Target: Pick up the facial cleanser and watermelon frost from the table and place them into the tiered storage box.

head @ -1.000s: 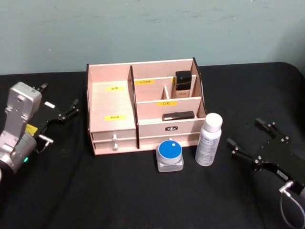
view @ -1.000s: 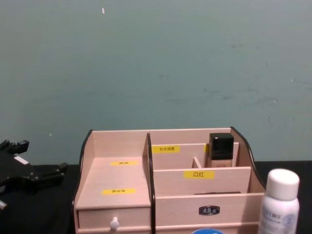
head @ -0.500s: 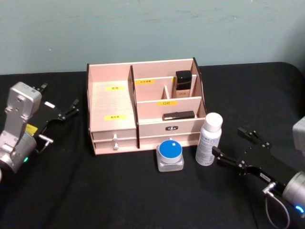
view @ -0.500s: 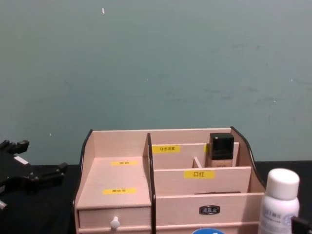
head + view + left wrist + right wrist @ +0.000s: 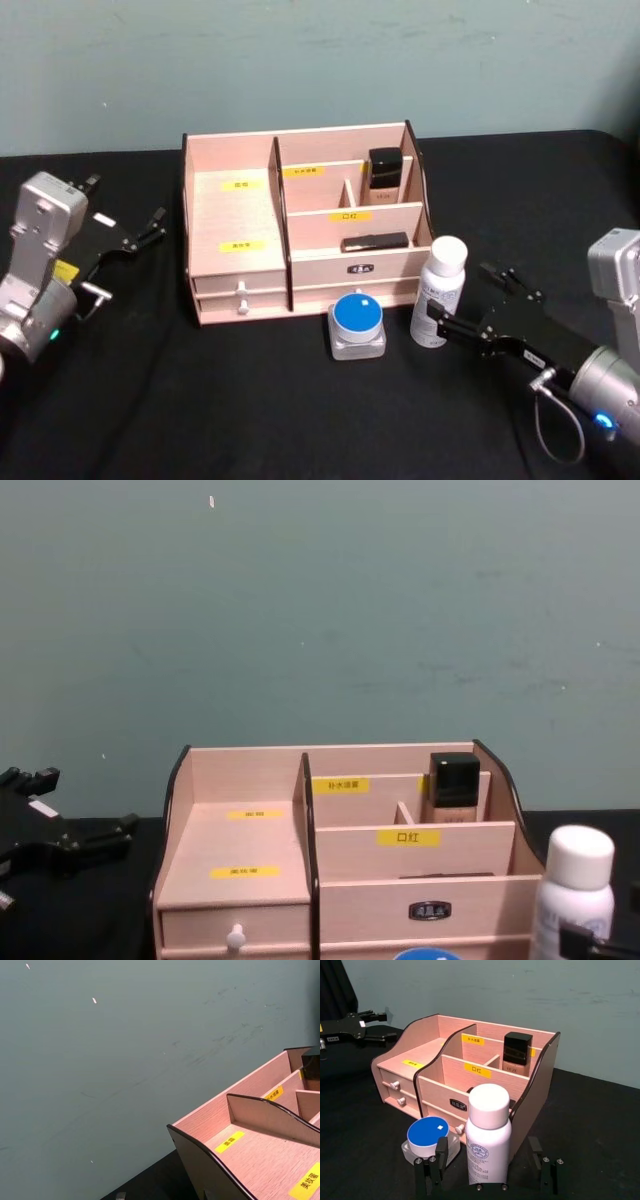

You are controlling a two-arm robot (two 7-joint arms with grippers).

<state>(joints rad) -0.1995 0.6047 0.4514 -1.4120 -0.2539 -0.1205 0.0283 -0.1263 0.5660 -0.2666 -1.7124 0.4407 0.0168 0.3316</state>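
Note:
The facial cleanser (image 5: 438,292), a white bottle with a white cap, stands upright on the black table just right of the tiered storage box (image 5: 235,215). The watermelon frost (image 5: 357,323), a small jar with a blue lid, sits in front of the box. My right gripper (image 5: 460,293) is open at the bottle's right side. In the right wrist view the bottle (image 5: 487,1145) stands between its two fingers (image 5: 440,1157), untouched, with the jar (image 5: 427,1137) beside it. My left gripper (image 5: 122,205) is held open above the table left of the box.
A black-capped bottle (image 5: 385,170) stands in the box's rear right compartment and a dark flat item (image 5: 374,242) lies in the one in front. The box's left shelf (image 5: 245,850) is bare. A teal wall rises behind the table.
My right gripper has slid left across the table until its open fingers reach the white bottle. The left arm, box, bottle and jar have not moved.

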